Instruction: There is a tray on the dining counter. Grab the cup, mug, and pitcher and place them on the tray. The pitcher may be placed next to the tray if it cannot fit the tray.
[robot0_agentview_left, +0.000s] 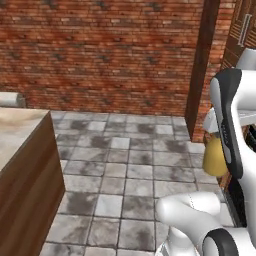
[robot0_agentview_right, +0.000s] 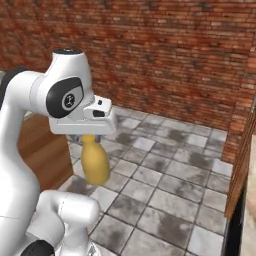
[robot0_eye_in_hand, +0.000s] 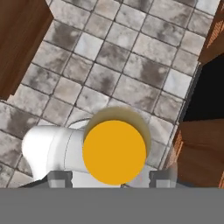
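Pitcher (robot0_agentview_right: 95, 161) is off the bench, hanging in the air above the grey tiled floor (robot0_agentview_right: 165, 190). The gripper (robot0_agentview_right: 88, 139) has it by the neck from above, fingers clamped on either side. Long axis is vertical: neck up into the hand, rounded body and base pointing straight down at the floor. From the hand view it's end-on, a mustard-yellow disc (robot0_eye_in_hand: 114, 152) sitting between the two fingers (robot0_eye_in_hand: 60, 178), so the axis runs straight along the camera line. Left base view shows only part of the yellow body (robot0_agentview_left: 215, 157), sticking out from behind the arm. Dining bench (robot0_agentview_left: 22, 135), marbled top on wood base, is off to the left, well apart from the pitcher. Brick wall (robot0_agentview_left: 100, 55) ahead.
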